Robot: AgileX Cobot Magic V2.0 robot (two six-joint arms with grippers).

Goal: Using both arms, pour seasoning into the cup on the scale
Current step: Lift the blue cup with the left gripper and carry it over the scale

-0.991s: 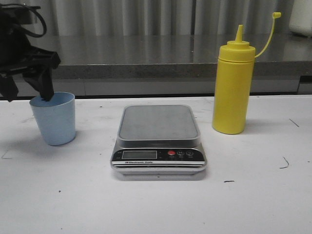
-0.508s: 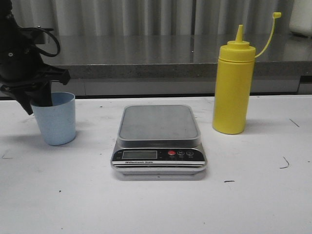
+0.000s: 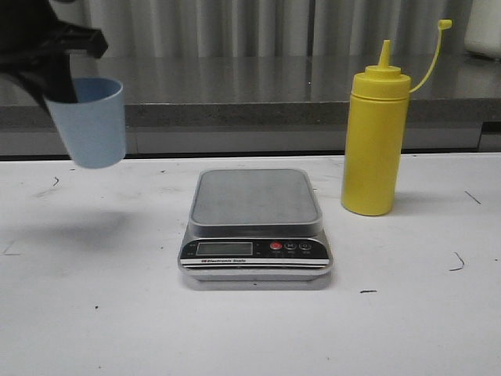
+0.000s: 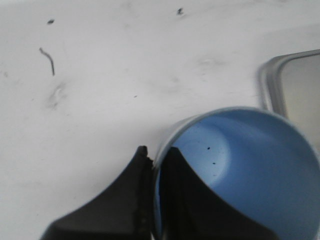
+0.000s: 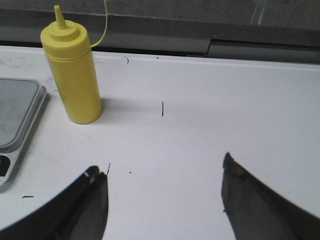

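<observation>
Seasoning bottle (image 3: 376, 141) stood upright on the table (image 3: 94, 313), just right of the scale (image 3: 254, 223). Left gripper (image 3: 59, 78) pinched the cup (image 3: 90, 121) by its rim, clear of the table, left of the scale. Right gripper (image 5: 165, 195) was spread wide, empty.

We see a white worktop (image 3: 94, 313) scuffed with small dark marks. The scale (image 3: 255, 225) sits on it near the middle, its display panel toward us. The yellow seasoning bottle (image 3: 375, 141) stands upright just right of the scale, slightly farther back.
</observation>
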